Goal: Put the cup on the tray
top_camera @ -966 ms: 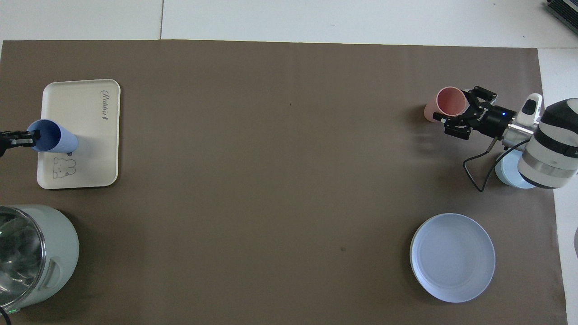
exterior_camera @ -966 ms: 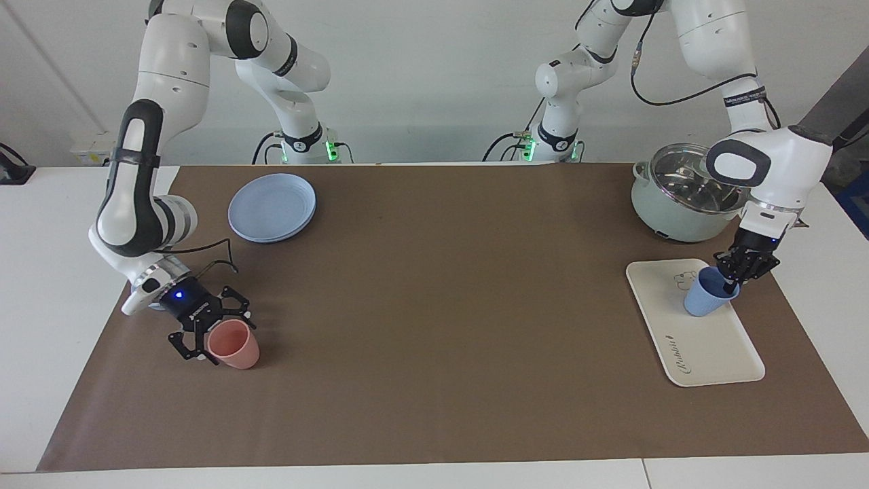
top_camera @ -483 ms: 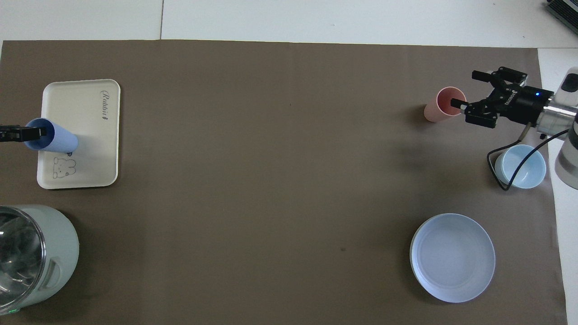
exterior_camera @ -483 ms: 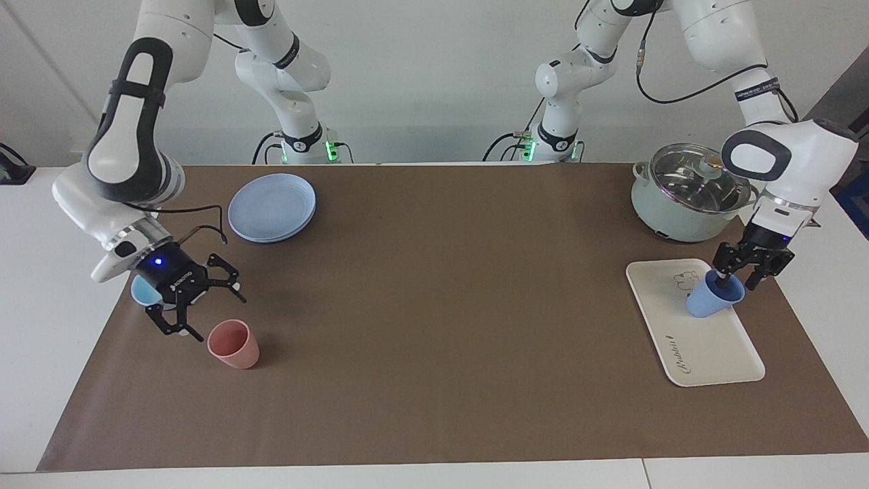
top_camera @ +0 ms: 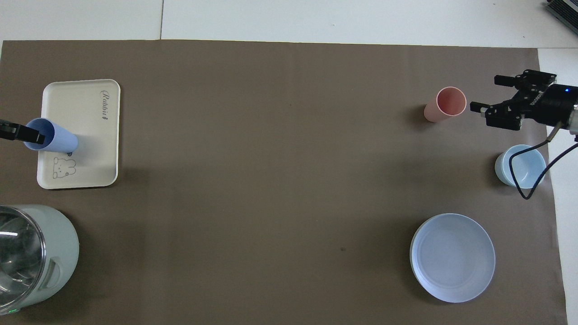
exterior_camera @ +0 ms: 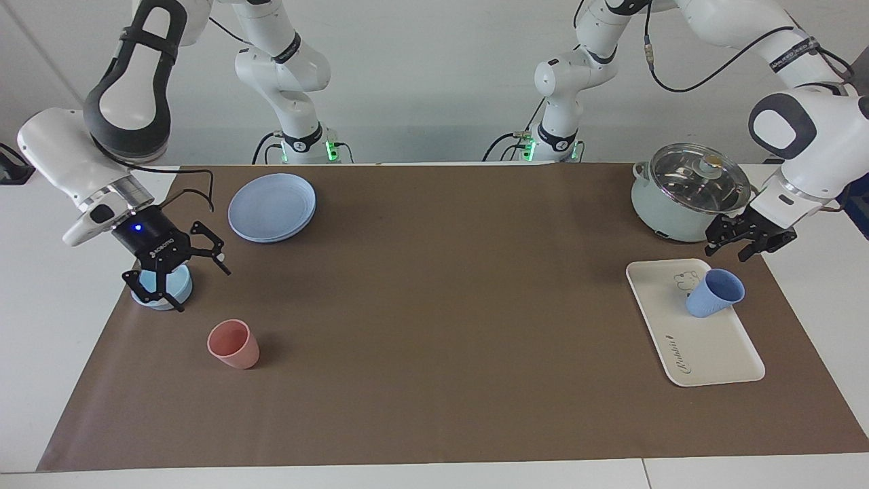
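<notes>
Standing free on tray [exterior_camera: 706,346] – cup [exterior_camera: 714,293]; left pincer [exterior_camera: 745,246] lifted off, fingers spread; right pincer [exterior_camera: 178,280] open, withdrawn from pink cup.

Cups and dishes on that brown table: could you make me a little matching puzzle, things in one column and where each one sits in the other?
Things:
1. blue cup
2. pink cup
3. round blue plate
4. pot

Places:
A. alone on the brown mat, toward the right arm's end
B. on the tray
C. beside the tray, nearer to the robots
D. near the right arm's base

Pairs: 1-B, 2-A, 3-D, 4-C
</notes>
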{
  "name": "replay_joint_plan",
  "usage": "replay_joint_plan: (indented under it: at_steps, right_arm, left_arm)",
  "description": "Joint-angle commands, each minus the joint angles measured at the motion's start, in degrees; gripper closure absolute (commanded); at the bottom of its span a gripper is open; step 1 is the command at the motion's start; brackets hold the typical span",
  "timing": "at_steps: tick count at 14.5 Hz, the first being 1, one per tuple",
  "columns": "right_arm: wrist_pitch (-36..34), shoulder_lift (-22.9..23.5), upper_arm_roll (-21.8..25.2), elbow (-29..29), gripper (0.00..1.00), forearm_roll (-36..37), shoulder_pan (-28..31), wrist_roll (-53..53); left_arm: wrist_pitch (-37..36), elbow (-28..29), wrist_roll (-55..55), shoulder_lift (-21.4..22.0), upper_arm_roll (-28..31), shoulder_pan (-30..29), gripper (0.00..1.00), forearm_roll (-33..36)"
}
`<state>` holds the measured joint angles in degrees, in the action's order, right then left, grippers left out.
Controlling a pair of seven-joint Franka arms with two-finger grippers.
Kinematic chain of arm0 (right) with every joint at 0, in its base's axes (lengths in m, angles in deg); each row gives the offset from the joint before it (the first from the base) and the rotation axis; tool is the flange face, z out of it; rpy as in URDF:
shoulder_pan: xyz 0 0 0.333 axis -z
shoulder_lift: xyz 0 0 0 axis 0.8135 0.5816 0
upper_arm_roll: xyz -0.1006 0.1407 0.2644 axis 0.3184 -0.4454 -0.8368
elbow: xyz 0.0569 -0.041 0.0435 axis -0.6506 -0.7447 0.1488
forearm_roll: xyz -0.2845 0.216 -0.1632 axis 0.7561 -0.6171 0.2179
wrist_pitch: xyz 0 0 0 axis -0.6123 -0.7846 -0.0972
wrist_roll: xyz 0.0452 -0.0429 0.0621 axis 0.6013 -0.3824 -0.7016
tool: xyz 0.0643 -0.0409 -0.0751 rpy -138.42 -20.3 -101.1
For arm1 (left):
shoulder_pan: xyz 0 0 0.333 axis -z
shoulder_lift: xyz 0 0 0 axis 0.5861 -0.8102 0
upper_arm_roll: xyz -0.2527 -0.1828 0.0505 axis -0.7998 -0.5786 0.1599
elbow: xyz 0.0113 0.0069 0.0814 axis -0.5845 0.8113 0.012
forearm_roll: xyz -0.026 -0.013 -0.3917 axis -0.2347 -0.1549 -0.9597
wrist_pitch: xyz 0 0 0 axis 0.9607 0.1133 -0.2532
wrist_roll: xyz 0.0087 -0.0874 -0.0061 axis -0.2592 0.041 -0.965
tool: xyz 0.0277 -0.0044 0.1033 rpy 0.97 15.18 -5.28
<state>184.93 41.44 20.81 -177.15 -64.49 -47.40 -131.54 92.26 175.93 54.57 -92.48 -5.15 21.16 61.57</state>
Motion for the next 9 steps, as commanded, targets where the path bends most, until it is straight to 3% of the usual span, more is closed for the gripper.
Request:
replay_joint_plan:
  at_steps: [1, 7, 8, 9]
  right_arm:
    - [0.9, -2.3, -0.7, 1.0, 0.0, 10.5, 0.0, 11.5]
    - [-1.8, -6.8, -1.3, 1.9, 0.0, 40.5, -3.5, 43.8]
    - [-4.0, -7.8, -1.3, 1.9, 0.0, 44.5, -4.7, 50.7]
    - [-6.7, -8.6, -1.3, 1.9, 0.0, 47.9, -6.0, 58.9]
  left_arm:
    - [-6.3, -3.1, 7.2, 1.4, 0.7, 6.6, 0.29, 3.4]
    - [-12.8, -2.3, 14.2, 9.3, 0.0, 14.3, 0.26, 3.6]
    - [-13.1, -2.2, 14.2, 10.2, 0.0, 14.2, 0.16, 3.3]
    - [-13.0, -1.7, 14.2, 10.6, 0.1, 14.2, 0.12, 3.2]
